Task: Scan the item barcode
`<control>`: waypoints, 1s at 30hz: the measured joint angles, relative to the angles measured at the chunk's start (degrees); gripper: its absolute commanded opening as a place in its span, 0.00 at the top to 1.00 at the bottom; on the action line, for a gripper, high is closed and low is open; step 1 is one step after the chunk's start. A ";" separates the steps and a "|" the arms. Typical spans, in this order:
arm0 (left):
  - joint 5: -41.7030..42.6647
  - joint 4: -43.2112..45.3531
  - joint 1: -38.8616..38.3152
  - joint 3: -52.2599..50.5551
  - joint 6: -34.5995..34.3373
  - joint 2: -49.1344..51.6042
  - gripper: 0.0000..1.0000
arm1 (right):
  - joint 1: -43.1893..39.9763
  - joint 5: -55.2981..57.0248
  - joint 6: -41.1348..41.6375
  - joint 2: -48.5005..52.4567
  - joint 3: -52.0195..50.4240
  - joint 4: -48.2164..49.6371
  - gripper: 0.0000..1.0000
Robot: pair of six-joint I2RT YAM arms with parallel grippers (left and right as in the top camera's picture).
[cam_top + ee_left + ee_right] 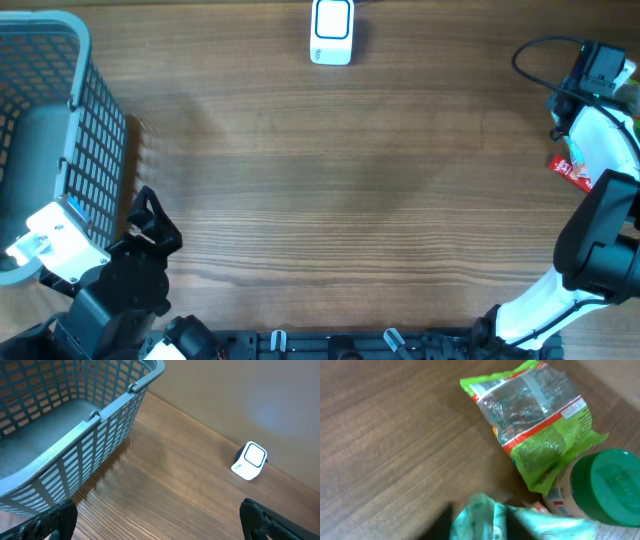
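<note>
Wood-grain worktop, and the green snack packet (535, 415) lies flat on it at the right side (its barcode corner faces the wrist camera), just beside a green-lidded jar (612, 485). A pale mint wrapper (490, 517) blurs across the view under my right end effector (578, 150), so I cannot tell its state. My left end effector (157, 520) is spread wide beside the basket (100, 415). The scanner (332, 32) stands at the far edge.

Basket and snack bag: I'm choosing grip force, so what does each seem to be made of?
Basket: apparently rigid moulded plastic with a matte blue-grey finish, judging by its even lattice walls and thick smooth rim.
Snack bag: seemingly thin plastic film with a glossy finish, given its crinkles, bright glare and printed green and red surface.
</note>
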 measured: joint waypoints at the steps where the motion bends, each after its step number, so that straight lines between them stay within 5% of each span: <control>1: 0.00 -0.02 0.00 0.00 0.00 0.00 0.00 | 0.00 0.00 -0.04 0.00 0.00 0.07 0.00; 10: 0.00 0.00 0.00 0.00 0.02 0.00 0.00 | 2.12 -4.50 -0.26 -6.08 0.02 -5.33 0.00; 19: 0.00 0.00 0.00 0.00 0.02 0.00 0.00 | 5.81 -25.24 -0.26 -36.72 1.88 -10.23 0.00; 30: 0.00 0.04 0.00 0.00 0.02 0.02 0.00 | 5.81 -33.57 -2.43 -68.04 2.34 -30.34 0.00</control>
